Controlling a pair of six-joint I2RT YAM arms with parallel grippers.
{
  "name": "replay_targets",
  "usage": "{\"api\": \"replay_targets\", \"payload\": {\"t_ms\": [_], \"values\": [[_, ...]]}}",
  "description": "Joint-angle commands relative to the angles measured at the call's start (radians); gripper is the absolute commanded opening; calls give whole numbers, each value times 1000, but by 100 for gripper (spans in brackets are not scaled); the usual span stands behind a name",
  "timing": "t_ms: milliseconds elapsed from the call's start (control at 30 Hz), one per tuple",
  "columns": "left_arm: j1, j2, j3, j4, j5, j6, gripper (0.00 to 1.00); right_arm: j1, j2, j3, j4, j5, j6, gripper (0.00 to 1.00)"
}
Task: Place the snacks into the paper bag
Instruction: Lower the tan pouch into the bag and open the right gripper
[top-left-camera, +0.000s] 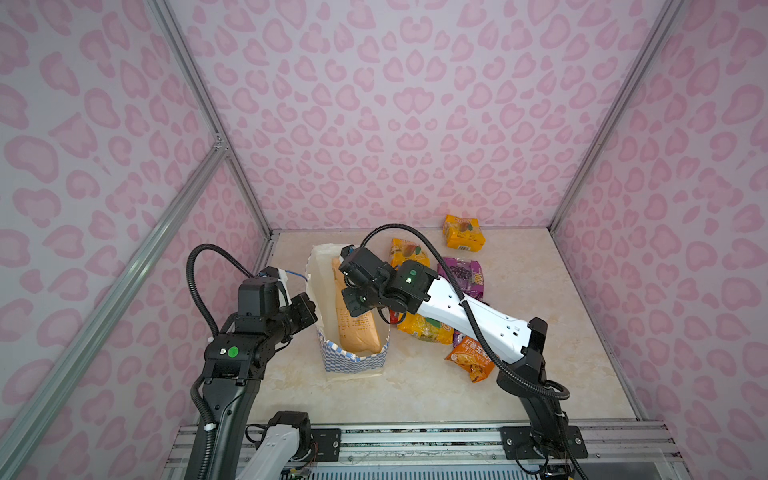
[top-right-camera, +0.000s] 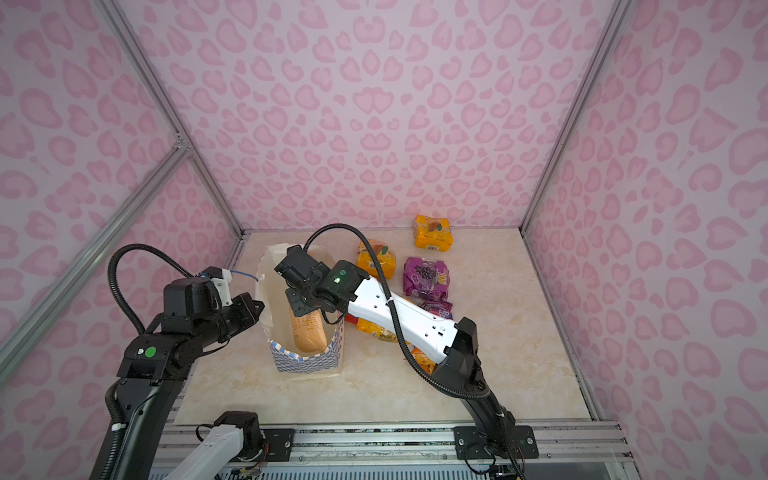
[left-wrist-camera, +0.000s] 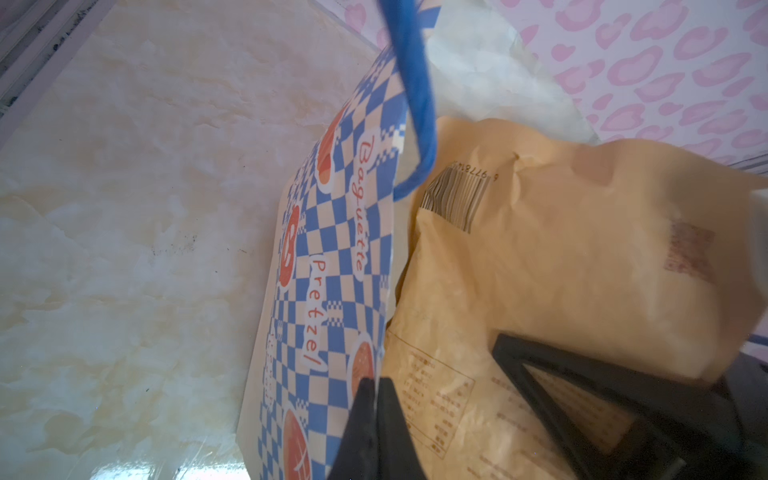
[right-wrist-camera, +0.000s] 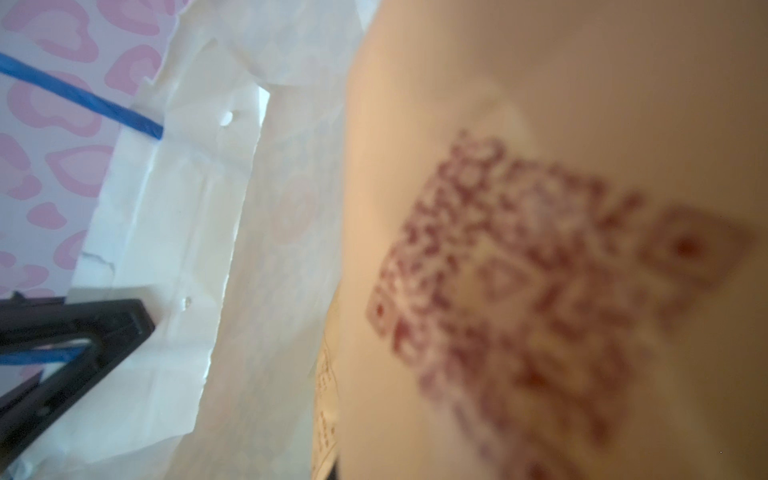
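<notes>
Marble tabletop (top-left-camera: 415, 386) in both top views bears the upright paper bag (top-left-camera: 353, 361), kraft pouch (top-left-camera: 357, 328) inside, loose snacks (top-left-camera: 462, 276) beside, right gripper (top-left-camera: 349, 270) at its mouth, spread or not I cannot tell; left wrist view: left gripper (left-wrist-camera: 374, 390) pinches the bag's rim; right wrist view: blurred pouch, close.

Right gripper (top-left-camera: 355, 293): fingertips hidden under my wrist in both top views; whether I grip anything, not tellable.
Dark finger (right-wrist-camera: 79, 340): cut off by the right wrist view's edge, owner unclear.
Pouch (right-wrist-camera: 540, 270): blurred there, red code unreadable, outline out of frame; lower end hidden behind the bag (top-left-camera: 353, 365) wall in both top views.
Yellow packet (top-left-camera: 424, 328): half covered by my right arm.
Small purple packet (top-right-camera: 439, 309): partly under that arm.
Chips bag (top-right-camera: 422, 359): partly behind it.
Left gripper (left-wrist-camera: 376, 395): finger bases cut off by the left wrist view's edge.
</notes>
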Motion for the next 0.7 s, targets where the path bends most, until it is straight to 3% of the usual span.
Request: {"api": "replay_targets", "payload": {"t_ms": [0, 100, 267, 433, 500, 600, 667], "values": [[-3, 0, 0, 35, -14, 1, 3, -1, 15, 24, -6, -17, -2, 32], [-4, 0, -4, 35, -23, 5, 3, -4, 14, 41, -4, -21, -10, 48], [-4, 5, -6, 30, -50, 19, 3, 2, -21, 73, 7, -49, -61, 60], [-5, 24, 1, 15, -97, 54, 3, 23, -143, 39, 28, 38, -145, 77], [-5, 32, 10, 10, -123, 69, 3, 26, -222, -28, 56, 79, -177, 82], [-5, 40, 12, 14, -180, 99, 3, 26, -374, -213, 137, 181, -213, 97], [-5, 45, 16, 18, -209, 114, 3, 26, -487, -361, 196, 273, -231, 98]]}}
